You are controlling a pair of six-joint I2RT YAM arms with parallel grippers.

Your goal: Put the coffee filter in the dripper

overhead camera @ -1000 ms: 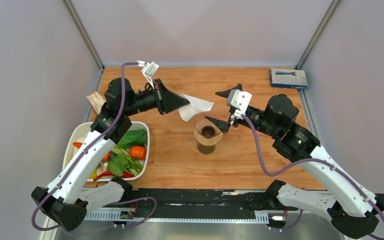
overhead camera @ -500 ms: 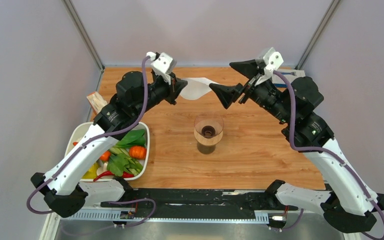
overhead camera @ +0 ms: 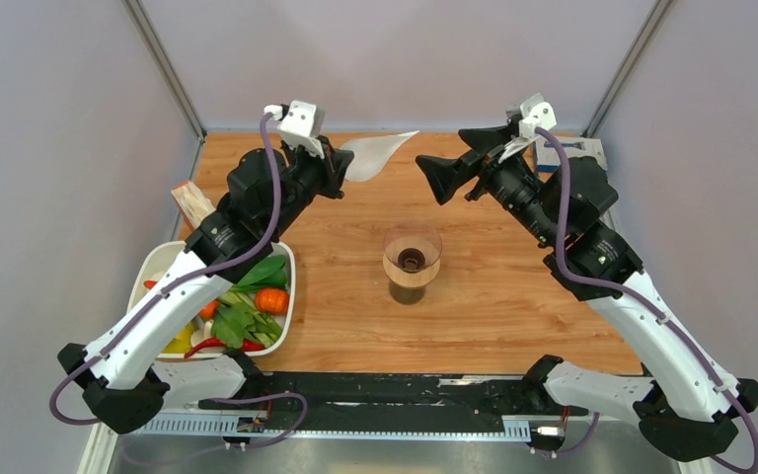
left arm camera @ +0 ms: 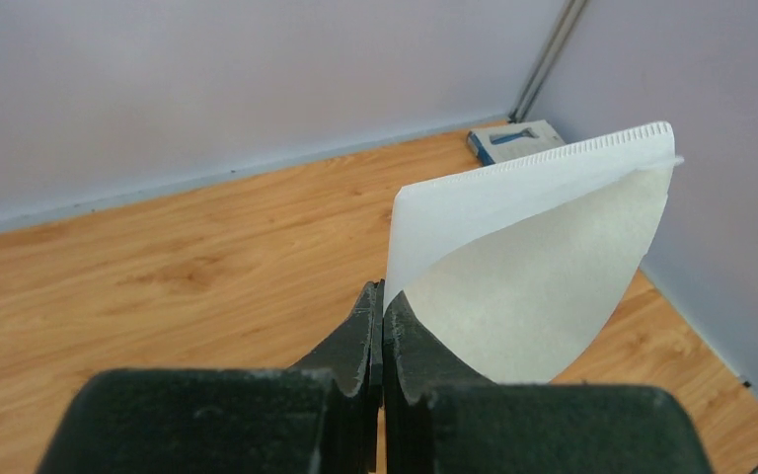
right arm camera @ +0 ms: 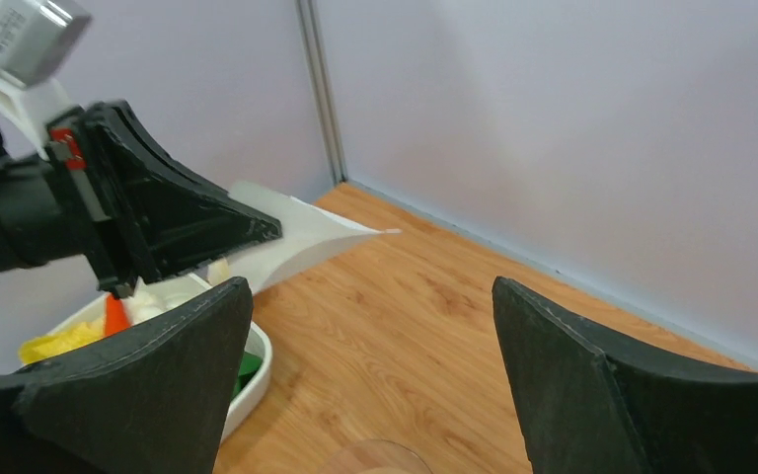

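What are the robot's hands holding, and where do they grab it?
The left gripper pinches the coffee filter at one corner. The right gripper is open, holding nothing.

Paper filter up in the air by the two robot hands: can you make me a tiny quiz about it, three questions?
1. True or false: the paper filter is sitting inside the dripper.
2. Which one pinches the filter? A) the left gripper B) the right gripper C) neither
3. Fill in: the right gripper's jaws stand ____.
Key: 1 false, it is held up in the air, away from the dripper. 2 A. 3 open, with nothing between them.
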